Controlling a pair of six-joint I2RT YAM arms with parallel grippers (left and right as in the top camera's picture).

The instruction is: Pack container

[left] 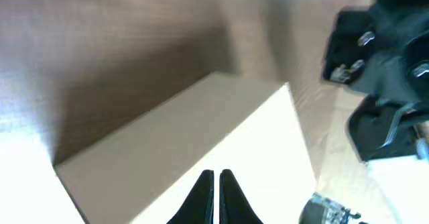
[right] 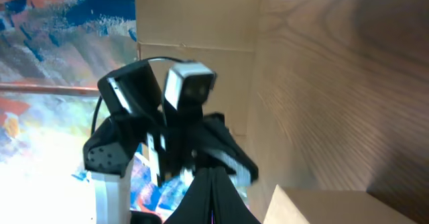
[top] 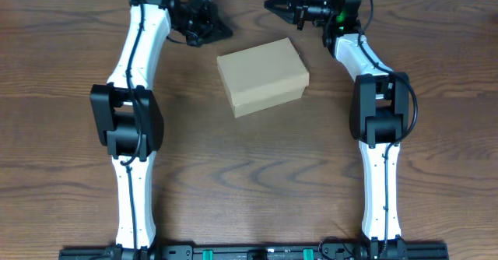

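Brown cardboard container (top: 262, 77) sits lid-closed near centre of table (top: 233, 182); at its 11 o'clock left gripper (top: 224, 33), jaws together, holding nothing; at its 12 o'clock right gripper (top: 270, 3), jaws likewise together, apart from container

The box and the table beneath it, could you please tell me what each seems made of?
The box looks like plain brown cardboard: matte, unprinted, with sharp folded edges. The table looks like dark wood or a wood-grain laminate, with wavy grain lines and a faint sheen; which one, the pictures leave open.
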